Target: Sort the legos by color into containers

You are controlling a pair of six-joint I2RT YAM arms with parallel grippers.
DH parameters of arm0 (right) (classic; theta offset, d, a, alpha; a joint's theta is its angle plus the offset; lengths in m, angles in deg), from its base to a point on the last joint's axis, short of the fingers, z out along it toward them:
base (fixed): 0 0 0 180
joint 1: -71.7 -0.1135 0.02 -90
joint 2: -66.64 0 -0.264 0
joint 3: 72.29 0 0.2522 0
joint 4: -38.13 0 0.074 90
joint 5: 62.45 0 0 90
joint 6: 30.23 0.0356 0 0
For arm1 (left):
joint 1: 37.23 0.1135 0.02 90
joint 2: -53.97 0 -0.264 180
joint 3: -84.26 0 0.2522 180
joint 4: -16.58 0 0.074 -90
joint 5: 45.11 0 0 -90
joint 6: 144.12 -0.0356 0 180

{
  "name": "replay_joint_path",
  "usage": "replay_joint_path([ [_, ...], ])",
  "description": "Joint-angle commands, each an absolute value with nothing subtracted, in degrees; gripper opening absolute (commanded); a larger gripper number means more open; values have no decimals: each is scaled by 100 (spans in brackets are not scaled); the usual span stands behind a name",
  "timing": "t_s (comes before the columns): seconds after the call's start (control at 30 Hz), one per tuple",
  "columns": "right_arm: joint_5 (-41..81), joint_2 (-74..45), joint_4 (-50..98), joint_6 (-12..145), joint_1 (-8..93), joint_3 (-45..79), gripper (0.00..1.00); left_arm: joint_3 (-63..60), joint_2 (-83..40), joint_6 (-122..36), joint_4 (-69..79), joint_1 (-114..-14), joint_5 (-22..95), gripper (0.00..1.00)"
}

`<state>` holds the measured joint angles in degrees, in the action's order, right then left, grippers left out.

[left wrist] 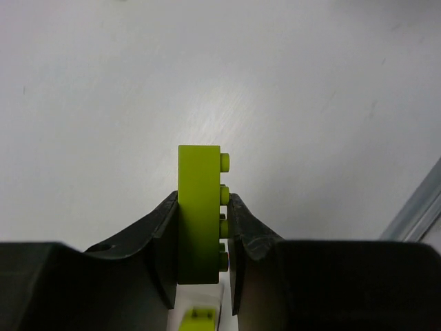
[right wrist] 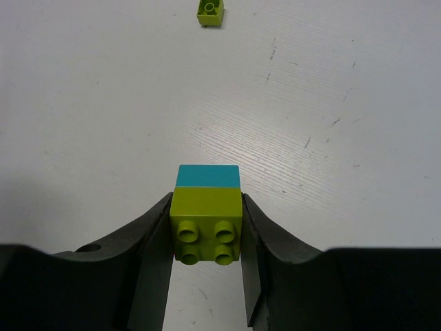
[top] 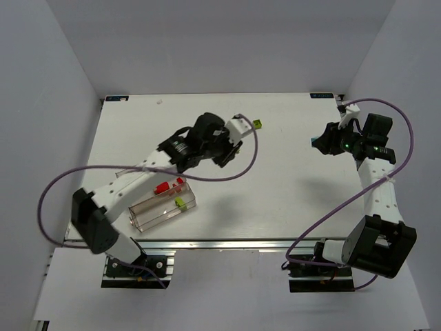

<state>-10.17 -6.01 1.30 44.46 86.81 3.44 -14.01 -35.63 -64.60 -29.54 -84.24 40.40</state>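
Observation:
My left gripper is shut on a thin lime-green brick, held upright with its studs to the right, above the white table. My right gripper is shut on a lime-green brick with a cyan-blue brick joined to its far side. The clear containers stand at the front left, holding red legos and a lime-green one. A small loose lime-green brick lies on the table at the back.
The table's metal front rail runs along the near edge and shows in the left wrist view. White walls enclose the table on three sides. A purple cable hangs by the left arm.

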Motion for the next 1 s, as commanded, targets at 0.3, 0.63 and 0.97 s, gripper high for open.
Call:
replay_joint_path([
  [0.3, -1200, -535, 73, 4316, 8330, 291, 0, 484, -2337, -5579, -4965, -8197, 6088, 0],
  [0.63, -1139, -587, 46, 4272, 8022, 282, 0, 1100, -2433, -5482, -4526, -7968, 6432, 2],
  [0.97, -1086, -631, 38, 4254, 7855, 291, 0, 1038, -2399, -5227, -4710, -7968, 6537, 47],
])
